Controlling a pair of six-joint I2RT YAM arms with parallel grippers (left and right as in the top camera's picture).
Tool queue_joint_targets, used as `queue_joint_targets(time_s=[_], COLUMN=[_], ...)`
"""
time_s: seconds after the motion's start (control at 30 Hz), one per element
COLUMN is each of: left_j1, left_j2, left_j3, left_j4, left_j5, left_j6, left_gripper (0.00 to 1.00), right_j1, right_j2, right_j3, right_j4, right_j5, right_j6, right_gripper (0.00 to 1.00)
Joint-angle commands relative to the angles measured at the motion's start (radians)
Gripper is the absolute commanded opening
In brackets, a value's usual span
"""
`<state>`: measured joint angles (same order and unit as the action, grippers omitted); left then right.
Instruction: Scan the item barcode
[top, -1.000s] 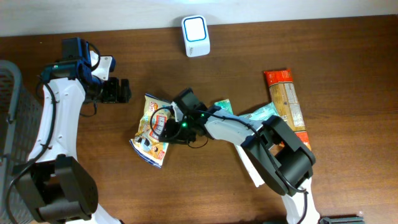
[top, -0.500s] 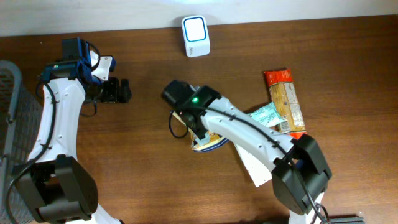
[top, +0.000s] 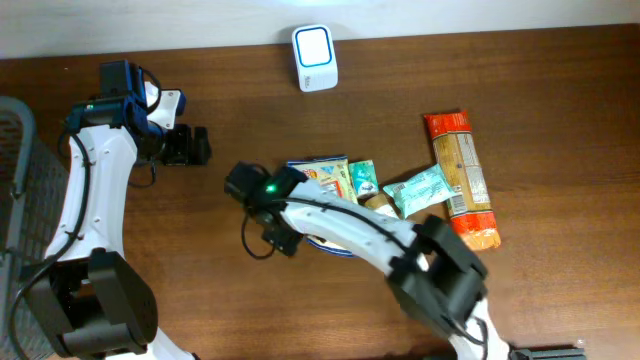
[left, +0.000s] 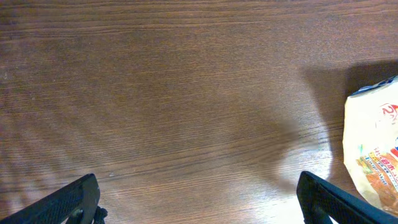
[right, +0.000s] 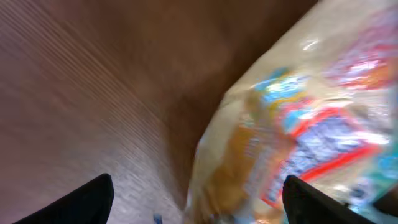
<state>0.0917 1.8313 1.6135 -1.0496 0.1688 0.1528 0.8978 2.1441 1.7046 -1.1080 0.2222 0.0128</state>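
My right hand (top: 277, 238) is spread wide and grasps nothing. In the right wrist view its dark fingers (right: 93, 199) sit at the two lower corners, with the snack bag (top: 318, 172) blurred between and beyond them. That bag lies flat on the bench (top: 540, 80), on my side of the scanner (top: 315, 58) and well apart from it. It is a crinkly, glossy pouch, cream with red and blue print, and my right arm crosses over its nearer half. The scanner is a small white block with rounded corners and a blue-edged face, standing at the far edge of the dark, fine-grained wood. Nearer to me than the scanner and off to its right lie a green packet (top: 362, 180), a teal packet (top: 422, 190) and a long orange packet (top: 460, 165), close together just beyond the bag. Left of the scanner my left hand (top: 190, 146) hangs open over bare wood, and farther left stands a wire basket (top: 15, 170).
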Motion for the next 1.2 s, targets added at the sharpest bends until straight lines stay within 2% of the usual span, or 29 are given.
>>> queue_joint_targets(time_s=[0.0, 0.03, 0.1, 0.17, 0.23, 0.33, 0.4, 0.47, 0.53, 0.57, 0.67, 0.77, 0.9, 0.93, 0.97, 1.0, 1.1, 1.17], left_j1=[-0.002, -0.002, -0.002, -0.002, -0.002, -0.002, -0.002, -0.002, -0.002, -0.002, -0.002, -0.002, -0.002, -0.002, -0.002, -0.002, -0.002, -0.002], left_j2=[0.003, 0.003, 0.003, 0.003, 0.003, 0.003, 0.003, 0.003, 0.003, 0.003, 0.003, 0.003, 0.003, 0.003, 0.003, 0.003, 0.003, 0.003], left_j3=[0.005, 0.005, 0.005, 0.005, 0.005, 0.005, 0.005, 0.005, 0.005, 0.005, 0.005, 0.005, 0.005, 0.005, 0.005, 0.005, 0.005, 0.005], left_j4=[0.002, 0.002, 0.002, 0.002, 0.002, 0.002, 0.002, 0.002, 0.002, 0.002, 0.002, 0.002, 0.002, 0.002, 0.002, 0.002, 0.002, 0.002], left_j5=[0.008, 0.008, 0.008, 0.008, 0.008, 0.008, 0.008, 0.008, 0.008, 0.008, 0.008, 0.008, 0.008, 0.008, 0.008, 0.008, 0.008, 0.008], left_j6=[-0.009, -0.009, -0.009, -0.009, -0.009, -0.009, -0.009, -0.009, -0.009, -0.009, -0.009, -0.009, -0.009, -0.009, -0.009, -0.009, -0.009, -0.009], left_gripper=[0.99, 0.99, 0.99, 0.99, 0.99, 0.99, 0.99, 0.99, 0.99, 0.99, 0.99, 0.99, 0.99, 0.99, 0.99, 0.99, 0.99, 0.99], right_j1=[0.005, 0.004, 0.002, -0.013, -0.023, -0.024, -0.084, -0.225, -0.372, -0.402, -0.365, -0.334, -0.424, -0.453, -0.477, -0.493, -0.523, -0.532], right_j2=[0.067, 0.085, 0.103, 0.103, 0.103, 0.051, -0.113, -0.221, -0.206, -0.171, -0.096, -0.01, 0.023, 0.023, 0.023, 0.023, 0.023, 0.023], right_j3=[-0.007, -0.007, -0.02, -0.047, -0.078, -0.009, 0.129, 0.147, 0.126, 0.089, -0.033, -0.061, -0.063, -0.063, -0.063, -0.063, -0.031, 0.036], right_j4=[-0.027, -0.046, -0.055, -0.039, -0.006, -0.033, -0.086, -0.074, -0.081, -0.08, 0.011, 0.073, 0.065, 0.066, 0.069, 0.077, 0.091, 0.064], right_j5=[0.068, 0.128, 0.227, 0.231, 0.226, 0.11, -0.201, -0.696, -1.189, -1.341, -1.476, -1.473, -1.055, -0.946, -0.843, -0.804, -0.805, -0.805], right_j6=[-0.01, -0.009, -0.009, -0.008, -0.009, -0.021, -0.067, -0.146, -0.227, -0.269, -0.27, -0.267, -0.21, -0.206, -0.197, -0.195, -0.196, -0.196], right_gripper=[0.85, 0.85, 0.79, 0.48, 0.04, 0.04, 0.04, 0.04, 0.04, 0.04, 0.04, 0.04, 0.04, 0.14, 0.42, 0.54, 0.73, 0.76])
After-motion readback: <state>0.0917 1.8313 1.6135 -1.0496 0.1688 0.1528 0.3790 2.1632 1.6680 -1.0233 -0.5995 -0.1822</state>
